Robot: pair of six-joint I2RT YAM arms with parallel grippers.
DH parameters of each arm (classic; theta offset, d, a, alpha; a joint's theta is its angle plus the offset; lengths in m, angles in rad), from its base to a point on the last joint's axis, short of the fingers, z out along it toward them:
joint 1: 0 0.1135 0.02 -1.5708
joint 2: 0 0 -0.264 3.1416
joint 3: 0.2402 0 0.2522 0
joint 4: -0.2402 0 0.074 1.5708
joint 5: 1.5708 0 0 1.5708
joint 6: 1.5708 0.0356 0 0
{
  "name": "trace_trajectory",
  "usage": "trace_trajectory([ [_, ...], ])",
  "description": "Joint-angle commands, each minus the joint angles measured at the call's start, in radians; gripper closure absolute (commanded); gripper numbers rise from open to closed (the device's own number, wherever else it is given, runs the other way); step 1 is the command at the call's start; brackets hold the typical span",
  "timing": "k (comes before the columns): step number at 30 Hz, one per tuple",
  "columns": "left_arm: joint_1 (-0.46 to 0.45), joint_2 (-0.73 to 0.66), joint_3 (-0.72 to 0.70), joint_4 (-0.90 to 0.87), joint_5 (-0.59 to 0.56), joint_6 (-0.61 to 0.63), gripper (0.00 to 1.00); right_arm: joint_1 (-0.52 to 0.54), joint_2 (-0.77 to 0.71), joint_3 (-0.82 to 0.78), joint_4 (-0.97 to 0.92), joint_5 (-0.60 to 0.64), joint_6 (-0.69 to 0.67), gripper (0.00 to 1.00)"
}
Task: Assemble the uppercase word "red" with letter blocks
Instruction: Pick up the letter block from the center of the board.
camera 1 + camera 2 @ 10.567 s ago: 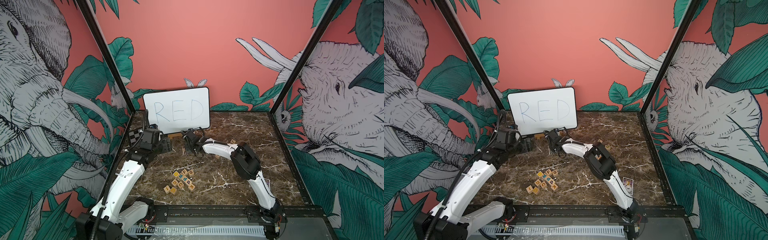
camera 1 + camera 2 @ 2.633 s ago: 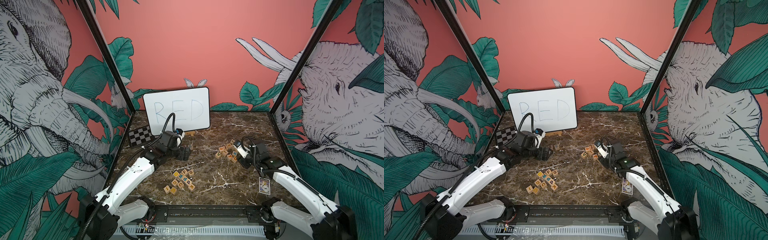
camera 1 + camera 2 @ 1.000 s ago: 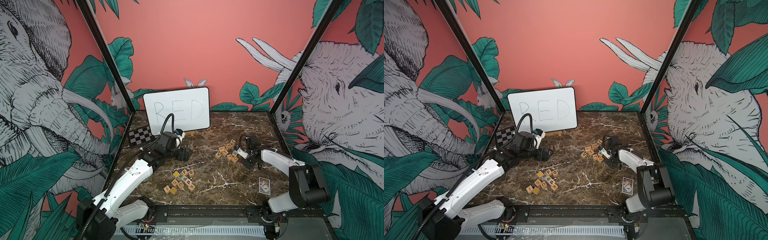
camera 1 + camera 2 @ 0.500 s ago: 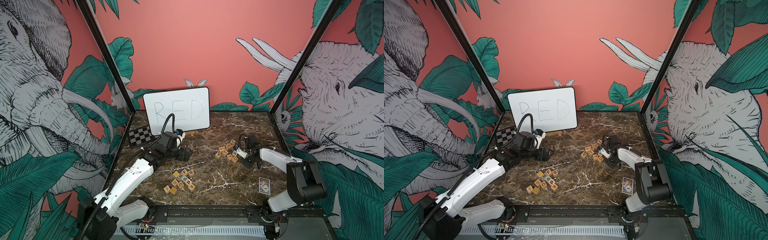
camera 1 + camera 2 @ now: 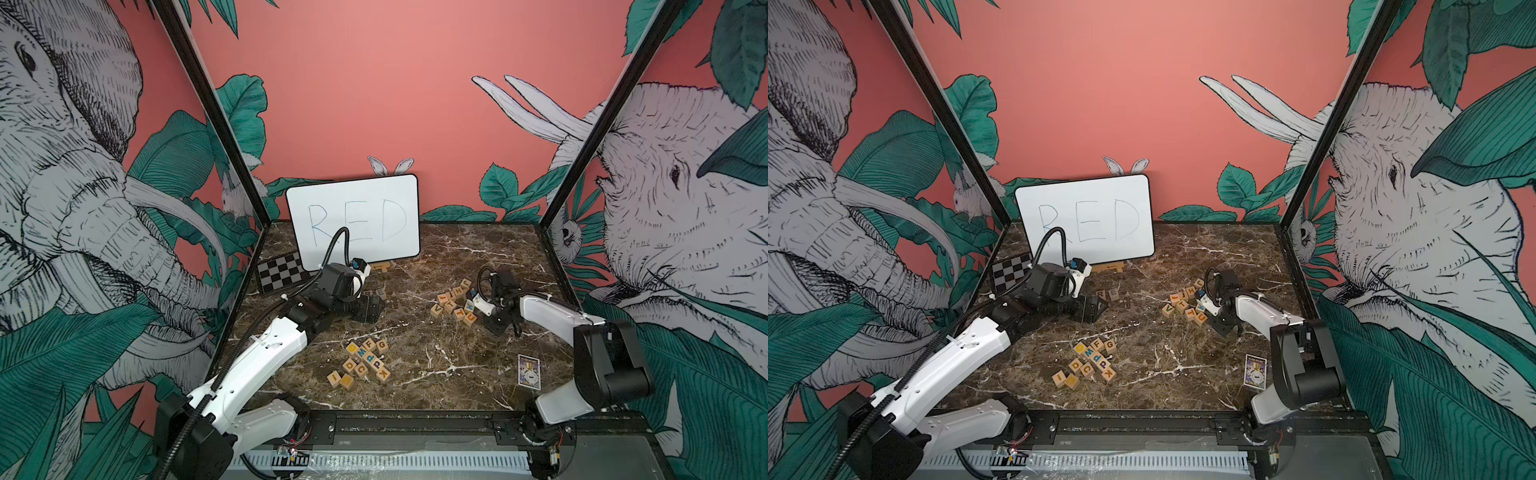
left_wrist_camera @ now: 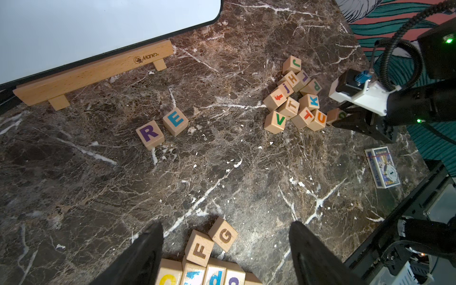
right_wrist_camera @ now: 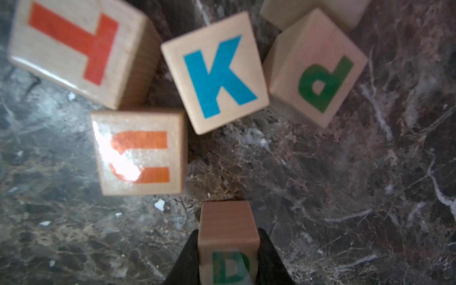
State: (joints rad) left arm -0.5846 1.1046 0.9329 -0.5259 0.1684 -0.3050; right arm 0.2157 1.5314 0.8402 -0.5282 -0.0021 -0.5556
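1. The step in hand is fetching the last letter. The R block (image 6: 149, 134) and E block (image 6: 175, 121) sit side by side on the table (image 6: 222, 172), near the whiteboard (image 5: 353, 220). The D is missing from the row.
2. The right gripper (image 7: 228, 256) is clenched on the D block (image 7: 228, 222), with a black finger on each of two opposite sides. The block is at the edge of the right-hand pile (image 6: 293, 98), just beside the U block (image 7: 140, 153). Whether it has left the table cannot be told.
3. The left gripper (image 6: 224, 225) has its fingers spread and grasps nothing. It hovers over the near cluster, above the G block (image 6: 223, 234).
4. The next move probably calls for lifting the D clear without nudging the U or K block (image 7: 214, 74). It then goes across to E's free side and is set down close, with the green D up and reading the same way as R and E.
5. The cubes are light wood with visible grain, slightly rounded edges and flat printed letters. Glare on the U suggests a smooth finish. Their flat, parallel sides suit a pinch. The table is dark, white-veined marble that looks hard and polished, so a block set down may slide.
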Motion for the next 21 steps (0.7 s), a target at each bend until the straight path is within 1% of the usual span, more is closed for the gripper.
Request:
trace_trajectory([
  [1,0.000,-0.010,-0.005,-0.013,0.004,-0.002,0.18,-0.004,0.006,0.016,-0.019,-0.030,0.008,0.73],
  [7,-0.001,-0.012,-0.005,-0.010,0.002,-0.001,0.18,-0.004,-0.019,0.019,-0.022,-0.041,0.020,0.82],
  [9,-0.001,-0.011,-0.006,-0.011,0.000,-0.001,0.18,-0.003,-0.051,0.016,-0.014,-0.055,0.027,0.88],
  [11,-0.002,-0.009,-0.004,-0.012,-0.003,0.000,0.18,-0.003,-0.097,0.006,0.009,-0.067,0.050,0.89],
  [13,0.000,-0.008,0.000,-0.015,-0.007,0.000,0.18,-0.003,-0.153,-0.003,0.038,-0.073,0.075,0.94],
  [14,-0.002,-0.008,0.001,-0.017,-0.009,0.001,0.18,-0.003,-0.188,-0.006,0.055,-0.063,0.098,0.99],
  [15,-0.001,-0.009,0.001,-0.017,-0.016,0.002,0.18,-0.003,-0.223,-0.010,0.083,-0.040,0.136,1.00],
  [17,0.000,-0.009,0.000,-0.016,-0.022,0.003,0.18,-0.002,-0.277,0.000,0.116,0.010,0.228,1.00],
  [19,-0.001,-0.009,0.000,-0.019,-0.032,0.004,0.18,-0.003,-0.313,0.030,0.121,0.095,0.343,1.00],
  [21,0.000,-0.007,0.004,-0.027,-0.052,-0.001,0.18,-0.003,-0.330,0.082,0.083,0.150,0.467,1.00],
])
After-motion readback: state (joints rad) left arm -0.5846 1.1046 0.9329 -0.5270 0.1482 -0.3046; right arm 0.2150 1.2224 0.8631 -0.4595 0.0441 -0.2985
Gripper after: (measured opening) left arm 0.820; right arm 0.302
